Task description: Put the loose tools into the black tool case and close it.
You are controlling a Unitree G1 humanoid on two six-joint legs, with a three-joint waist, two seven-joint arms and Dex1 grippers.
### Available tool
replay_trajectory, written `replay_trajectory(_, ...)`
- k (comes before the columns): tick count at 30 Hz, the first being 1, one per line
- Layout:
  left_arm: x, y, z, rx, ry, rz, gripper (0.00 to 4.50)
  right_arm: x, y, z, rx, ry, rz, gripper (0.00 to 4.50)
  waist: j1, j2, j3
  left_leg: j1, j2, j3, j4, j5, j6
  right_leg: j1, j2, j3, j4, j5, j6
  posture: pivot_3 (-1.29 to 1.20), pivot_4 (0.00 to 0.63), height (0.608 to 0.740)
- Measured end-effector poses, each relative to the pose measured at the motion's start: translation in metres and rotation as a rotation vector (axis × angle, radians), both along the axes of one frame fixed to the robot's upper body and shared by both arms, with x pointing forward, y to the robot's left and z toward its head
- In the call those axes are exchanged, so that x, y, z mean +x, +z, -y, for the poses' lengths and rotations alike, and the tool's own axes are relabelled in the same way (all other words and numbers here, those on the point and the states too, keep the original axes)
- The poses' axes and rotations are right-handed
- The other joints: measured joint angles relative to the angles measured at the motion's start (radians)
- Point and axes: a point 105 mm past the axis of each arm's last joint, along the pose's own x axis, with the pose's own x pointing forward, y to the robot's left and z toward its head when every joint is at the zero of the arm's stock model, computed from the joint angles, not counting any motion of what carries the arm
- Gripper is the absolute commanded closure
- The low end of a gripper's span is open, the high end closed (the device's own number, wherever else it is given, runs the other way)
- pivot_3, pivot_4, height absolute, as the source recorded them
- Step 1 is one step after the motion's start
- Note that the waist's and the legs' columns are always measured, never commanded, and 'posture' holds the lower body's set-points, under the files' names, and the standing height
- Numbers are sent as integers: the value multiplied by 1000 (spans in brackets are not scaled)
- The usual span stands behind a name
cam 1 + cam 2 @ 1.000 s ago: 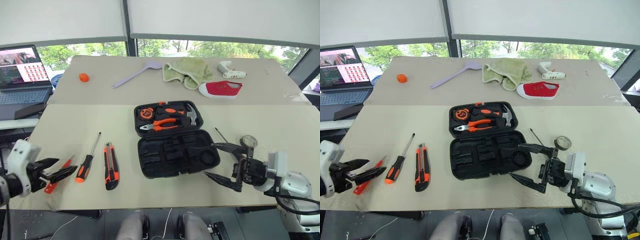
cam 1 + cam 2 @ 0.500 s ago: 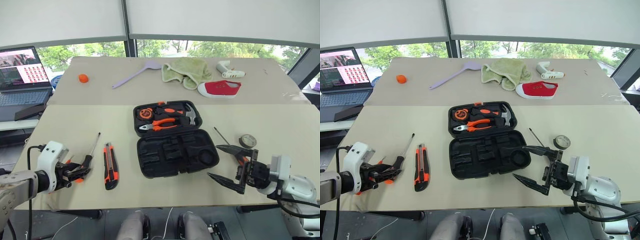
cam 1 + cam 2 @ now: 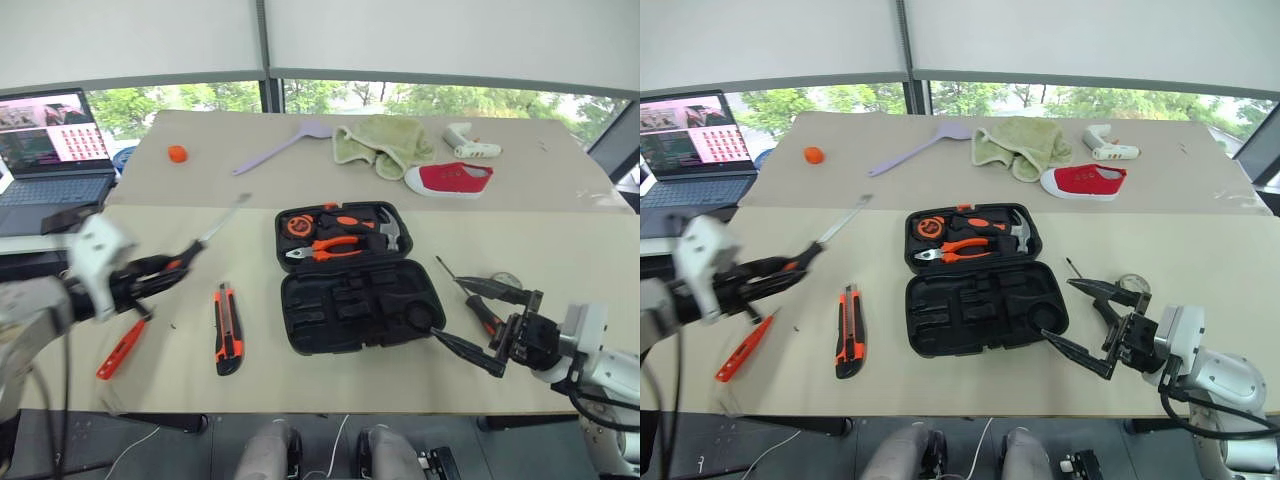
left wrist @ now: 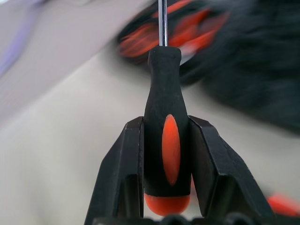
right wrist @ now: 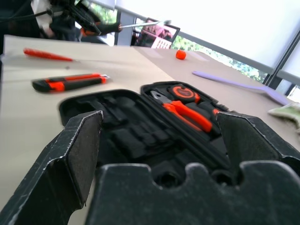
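Observation:
My left gripper (image 3: 152, 274) is shut on the black-orange handle of a long screwdriver (image 4: 164, 70), held above the table left of the black tool case (image 3: 355, 300), its shaft aimed up toward the case. The case lies open, its near half's recesses bare. Left of it on the table lie the orange-black utility knife (image 3: 226, 328) and a slim orange screwdriver (image 3: 122, 348). My right gripper (image 3: 450, 308) stands open at the case's right corner. Beside it lie a second screwdriver (image 3: 450, 272) and a tape roll (image 3: 506, 280), both partly hidden by the fingers.
Pliers, a hammer and a tape measure sit in the case's far half (image 3: 340, 228). A laptop (image 3: 45, 150) stands at far left. On the back table are a lilac spatula (image 3: 280, 145), a green cloth (image 3: 385, 145), a red shoe (image 3: 450, 178) and a small orange object (image 3: 177, 153).
My left gripper shut on the screwdriver's handle, lifted it off the table and swung right toward the case, rolling the wrist. The right gripper drifted slightly right, still open.

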Motion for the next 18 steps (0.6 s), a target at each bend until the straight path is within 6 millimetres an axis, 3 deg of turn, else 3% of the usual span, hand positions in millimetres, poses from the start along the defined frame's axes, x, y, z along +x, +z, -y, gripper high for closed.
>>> replay_trajectory(3, 14, -20, 38, 114, -132, -27, 3640, 0, 2, 8, -18, -32, -13, 0, -11, -1, 0, 0, 1, 2, 0, 5, 10, -1, 5, 2, 1, 0, 0, 0, 150, 740)
replay_trajectory(7, 29, -42, 71, 204, -193, -56, 3640, 0, 1, 11, -17, -57, -36, 0, -24, -1, 0, -1, 3, 2, 0, 7, 10, -3, 8, 2, 1, -1, -1, 0, 150, 740)
replay_trajectory(12, 46, -65, 83, 282, -166, -69, 3640, -5, 3, 9, -13, -94, -39, 0, -26, -3, 1, -2, 3, 1, 1, 6, 12, -3, 7, 2, 1, -2, 0, 0, 150, 740)
replay_trajectory(18, 50, -68, 87, 298, -156, -51, 3640, -11, 4, 3, 5, -114, -42, 0, -24, -3, 1, -2, 3, 0, 4, 4, 14, -2, 5, 3, 2, -2, 0, 0, 150, 740)
